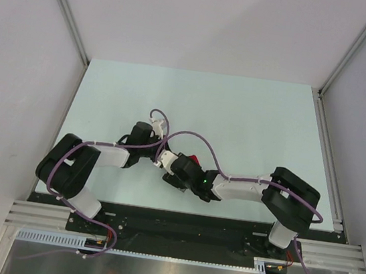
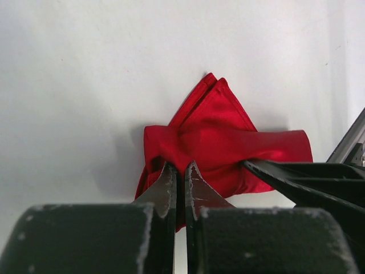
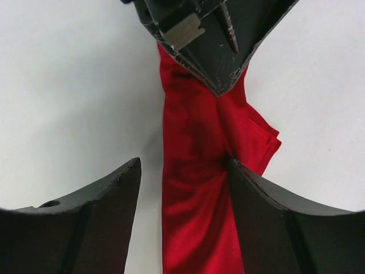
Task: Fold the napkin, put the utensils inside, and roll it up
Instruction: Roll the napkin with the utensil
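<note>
Pale green table [image 1: 253, 119] carries both arms, which meet over its near middle. The napkin [image 2: 222, 137] lies there as a bunched red bundle, partly a rolled band and partly a folded corner sticking out to one side. It reads as thin, soft, light cloth with a slight sheen, so it will likely sag, slide on itself and unroll if pressure comes off. A pinch through all the layers at the band's middle or near its end looks safer than a hold on one loose edge. The left gripper [image 2: 179, 171] has its jaws pressed together on a fold at the near side of the bundle. The right gripper [image 3: 183, 165] stands wide, straddling the band and gripping nothing, with one finger [image 3: 245, 194] touching the cloth's side and the other clear of it. From above, nearly all of the napkin is hidden under the two wrists, and only a small red patch shows. The utensils appear in no view, and whether they sit inside the roll cannot be told. In the right wrist view the frame's lower edge cuts off the band's near end.
</note>
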Robot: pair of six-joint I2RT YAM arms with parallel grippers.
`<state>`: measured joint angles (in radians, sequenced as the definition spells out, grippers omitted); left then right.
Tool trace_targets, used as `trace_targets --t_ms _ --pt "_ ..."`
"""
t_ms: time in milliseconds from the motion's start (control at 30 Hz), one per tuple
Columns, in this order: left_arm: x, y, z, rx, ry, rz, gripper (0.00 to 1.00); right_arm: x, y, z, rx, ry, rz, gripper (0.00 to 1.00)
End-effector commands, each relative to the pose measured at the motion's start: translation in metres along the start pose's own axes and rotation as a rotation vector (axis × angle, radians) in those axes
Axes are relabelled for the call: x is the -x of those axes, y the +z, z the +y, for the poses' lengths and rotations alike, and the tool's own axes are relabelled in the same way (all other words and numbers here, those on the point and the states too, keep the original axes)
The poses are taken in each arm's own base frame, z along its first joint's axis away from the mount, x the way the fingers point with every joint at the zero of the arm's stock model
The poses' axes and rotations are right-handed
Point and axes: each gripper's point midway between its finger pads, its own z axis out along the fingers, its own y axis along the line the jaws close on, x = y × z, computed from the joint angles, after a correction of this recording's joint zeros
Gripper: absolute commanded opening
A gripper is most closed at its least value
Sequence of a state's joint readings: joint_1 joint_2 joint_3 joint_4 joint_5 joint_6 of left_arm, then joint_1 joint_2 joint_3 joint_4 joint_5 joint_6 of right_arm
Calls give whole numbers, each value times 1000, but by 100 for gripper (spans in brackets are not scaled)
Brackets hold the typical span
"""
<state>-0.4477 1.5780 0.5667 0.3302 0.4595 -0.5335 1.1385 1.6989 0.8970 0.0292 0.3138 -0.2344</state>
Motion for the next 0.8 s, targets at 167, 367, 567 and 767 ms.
trace_targets --t_ms 167,367,567,767 --pt "-15 0 7 18 -1 79 0 -3 14 -35 -245 -79 27 65" --pt "-13 1 7 19 7 85 0 11 2 -28 -221 -129 -38 66" --pt "-12 0 6 18 21 88 0 18 -3 -29 -213 -139 -55 70" --pt "-13 -2 6 21 32 90 0 12 4 -29 -222 -170 -27 76"
